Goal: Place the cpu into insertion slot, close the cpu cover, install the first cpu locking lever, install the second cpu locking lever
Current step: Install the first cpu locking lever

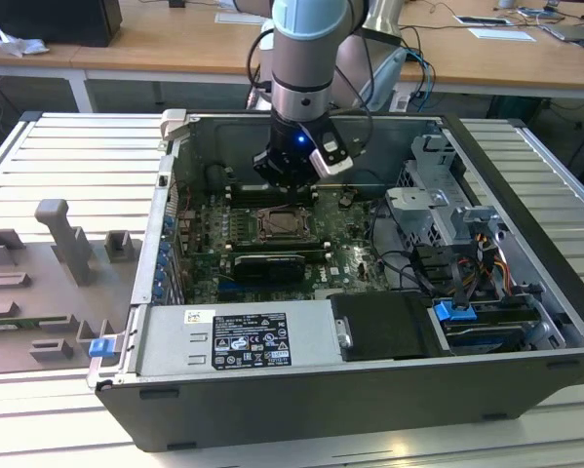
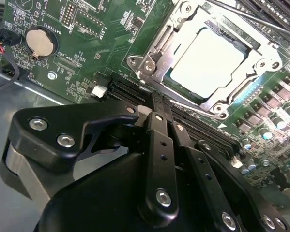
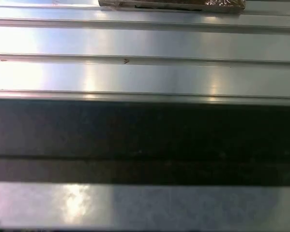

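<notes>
The cpu (image 2: 208, 63) already lies in the insertion slot (image 2: 183, 92), its pale silvery top flat and square in the second wrist view, glaring a little under the light. The cpu cover (image 2: 261, 50) looks folded down around it, its silvery frame bordering the chip so the metal top shows through the window; I judge the cover closed, though whether the locking levers are latched I cannot tell from here. A thin rod crosses the far corner of the socket, possibly one of those levers. The gripper (image 2: 157, 113) hangs just beside the socket's far edge, its black fingers (image 2: 159, 145) drawn close together with nothing between them, the narrow tips pointing at the frame's corner, which would suit pushing or hooking a thin lever rather than carrying anything. In the exterior view the gripper (image 1: 290, 191) stands upright just over the far edge of the socket (image 1: 287, 226), in the middle of the green motherboard (image 1: 345, 239) inside the open computer case (image 1: 525, 292), which lies on its side on the ribbed metal worktop (image 1: 38, 166).
</notes>
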Motion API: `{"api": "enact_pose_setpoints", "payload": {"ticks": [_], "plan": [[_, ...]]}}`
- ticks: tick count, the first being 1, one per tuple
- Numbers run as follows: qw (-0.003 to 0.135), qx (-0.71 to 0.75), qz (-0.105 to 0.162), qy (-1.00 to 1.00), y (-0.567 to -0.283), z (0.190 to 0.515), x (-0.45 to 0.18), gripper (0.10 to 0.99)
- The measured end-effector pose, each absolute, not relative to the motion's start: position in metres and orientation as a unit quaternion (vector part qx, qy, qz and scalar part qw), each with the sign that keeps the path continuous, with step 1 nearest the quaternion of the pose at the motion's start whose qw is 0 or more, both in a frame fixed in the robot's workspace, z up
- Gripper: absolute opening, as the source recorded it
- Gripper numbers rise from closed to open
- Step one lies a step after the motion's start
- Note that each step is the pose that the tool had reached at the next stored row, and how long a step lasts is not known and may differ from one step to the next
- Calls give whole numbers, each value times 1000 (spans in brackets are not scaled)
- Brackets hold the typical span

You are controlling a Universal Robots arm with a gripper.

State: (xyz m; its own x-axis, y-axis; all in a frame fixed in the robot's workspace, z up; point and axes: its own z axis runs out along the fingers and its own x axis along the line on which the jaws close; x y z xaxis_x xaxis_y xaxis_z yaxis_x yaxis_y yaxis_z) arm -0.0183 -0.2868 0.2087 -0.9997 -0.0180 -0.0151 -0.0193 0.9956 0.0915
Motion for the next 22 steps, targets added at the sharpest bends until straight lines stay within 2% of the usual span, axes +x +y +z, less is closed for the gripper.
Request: {"api": "enact_pose_setpoints", "payload": {"ticks": [22], "plan": [[7,-9,40,999,-287,201,-17,106]]}}
